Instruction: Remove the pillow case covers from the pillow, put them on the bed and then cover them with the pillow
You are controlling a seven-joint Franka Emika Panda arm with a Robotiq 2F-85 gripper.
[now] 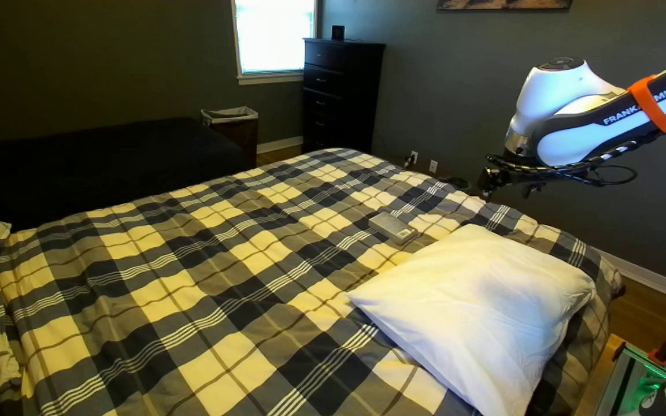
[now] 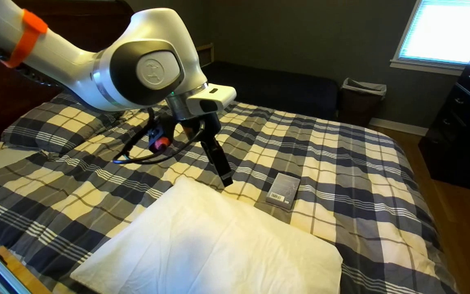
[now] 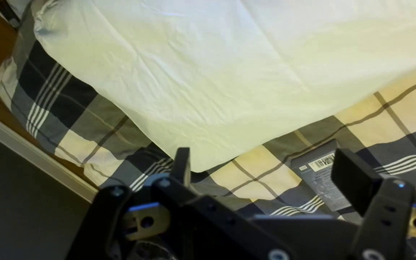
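The pillow case covers point(image 1: 393, 227) show as a small flat grey rectangular pack with a barcode label. They lie on the plaid bed point(image 1: 194, 294), and show too in an exterior view point(image 2: 283, 190) and the wrist view point(image 3: 320, 177). The plump white pillow point(image 1: 472, 300) lies beside the pack, close but apart; it also shows in an exterior view point(image 2: 218, 245) and the wrist view point(image 3: 229, 79). My gripper point(image 3: 265, 166) is open and empty, above the bed near a pillow corner. Its right finger hides part of the pack in the wrist view.
A plaid-covered pillow point(image 2: 55, 126) lies at the bed's head. A dark dresser point(image 1: 341, 92) and a lined bin point(image 1: 230, 124) stand beyond the bed. A wood-edged frame point(image 1: 605, 370) stands beside the bed near the white pillow. A wall stands past the bed edge.
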